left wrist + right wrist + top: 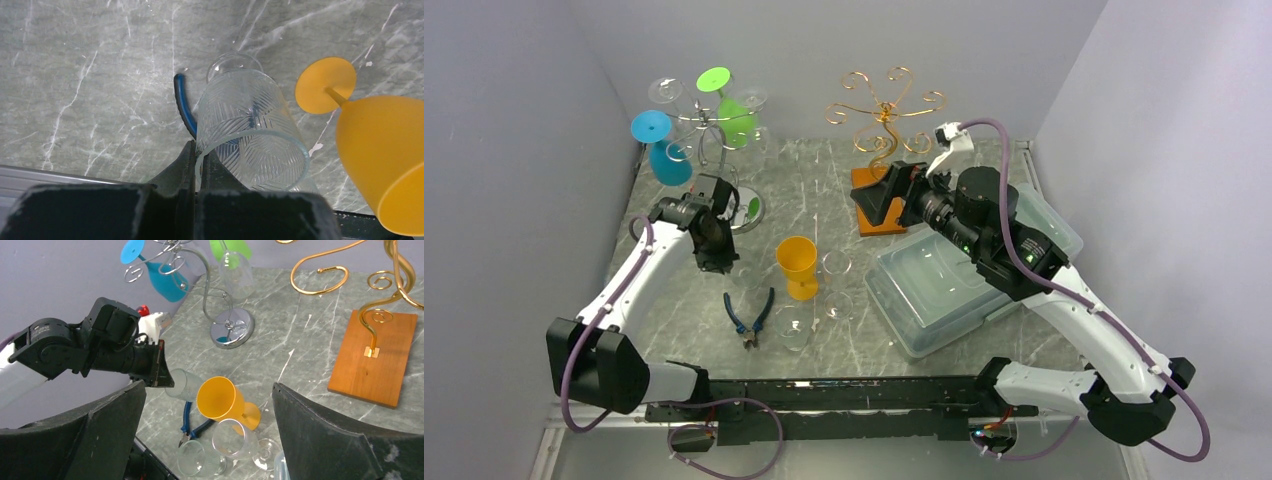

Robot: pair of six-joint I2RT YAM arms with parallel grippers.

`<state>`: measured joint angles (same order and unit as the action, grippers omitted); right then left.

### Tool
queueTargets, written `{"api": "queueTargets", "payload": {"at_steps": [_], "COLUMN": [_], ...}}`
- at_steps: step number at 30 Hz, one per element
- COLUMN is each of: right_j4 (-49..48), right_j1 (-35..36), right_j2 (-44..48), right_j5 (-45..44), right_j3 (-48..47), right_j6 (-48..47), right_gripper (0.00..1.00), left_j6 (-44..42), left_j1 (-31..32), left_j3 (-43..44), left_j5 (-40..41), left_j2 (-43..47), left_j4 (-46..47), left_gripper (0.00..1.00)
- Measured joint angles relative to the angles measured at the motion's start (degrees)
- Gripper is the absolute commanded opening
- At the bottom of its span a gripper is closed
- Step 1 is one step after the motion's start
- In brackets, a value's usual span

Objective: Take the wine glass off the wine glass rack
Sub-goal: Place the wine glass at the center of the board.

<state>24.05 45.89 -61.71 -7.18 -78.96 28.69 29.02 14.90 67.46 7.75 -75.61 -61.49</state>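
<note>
Desk of grey marble (814, 190); silver wire rack (707, 130). Left jaws pinch the rim of the clear patterned wine glass (247, 120), off the rack beside the orange plastic goblet (385, 150); right jaws wide. We would set it down upright, slowly.

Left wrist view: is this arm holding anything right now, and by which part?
Yes. The left gripper is shut on the clear patterned glass, with the near rim pinched between its fingers.
</note>
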Motion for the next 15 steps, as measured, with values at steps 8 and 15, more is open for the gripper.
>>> {"api": "queueTargets", "payload": {"at_steps": [8, 15], "right_j4": [0.0, 0.0], "right_j1": [0.0, 0.0], "right_j2": [0.1, 0.1], "right_j5": [0.3, 0.9], "right_j3": [1.1, 1.9], "right_j6": [0.0, 0.1], "right_gripper": [1.0, 1.0], "left_j6": [-0.5, -0.5], "left_j1": [-1.2, -1.4], "left_j3": [-2.4, -4.4], "left_j5": [-0.8, -1.9], "left_j2": [-0.3, -0.4], "left_j4": [0.9, 1.3], "left_gripper": [0.0, 0.0]}}
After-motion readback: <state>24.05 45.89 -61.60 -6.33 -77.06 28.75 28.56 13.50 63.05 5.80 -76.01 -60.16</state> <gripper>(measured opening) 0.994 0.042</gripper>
